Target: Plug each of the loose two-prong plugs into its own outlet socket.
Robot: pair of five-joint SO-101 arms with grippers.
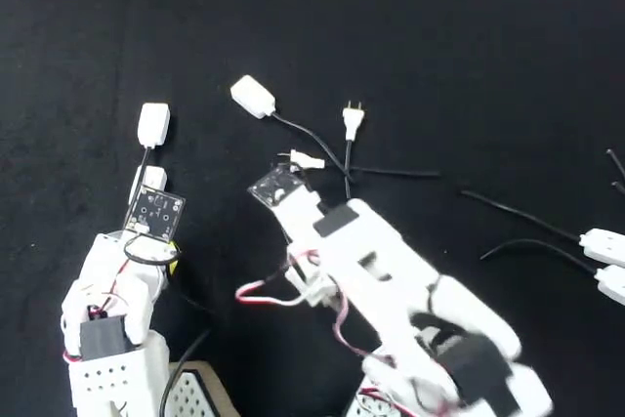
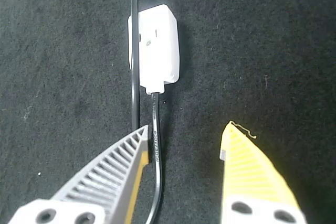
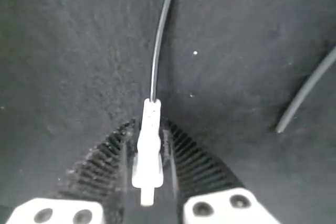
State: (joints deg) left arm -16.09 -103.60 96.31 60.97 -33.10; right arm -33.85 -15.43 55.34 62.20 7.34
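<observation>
My right gripper [image 3: 148,124] is shut on a small white two-prong plug [image 3: 148,148], whose thin black cable [image 3: 161,35] runs away over the black table. From above, this gripper [image 1: 291,170] holds the plug [image 1: 309,158] near the table's middle. A second loose plug [image 1: 353,120] lies just beyond, prongs pointing to the far side. My left gripper [image 2: 186,127] is open just short of a white outlet socket [image 2: 155,45], with a black cable [image 2: 155,145] between its fingers. In the high view that socket [image 1: 151,179] lies ahead of the left gripper [image 1: 156,204].
Another white socket block [image 1: 154,124] lies beyond the first, and one more [image 1: 253,96] at centre back. Two white connectors [image 1: 604,246] with black cables sit at the right edge. Loose cables [image 1: 391,172] cross the middle of the black table [image 1: 469,65].
</observation>
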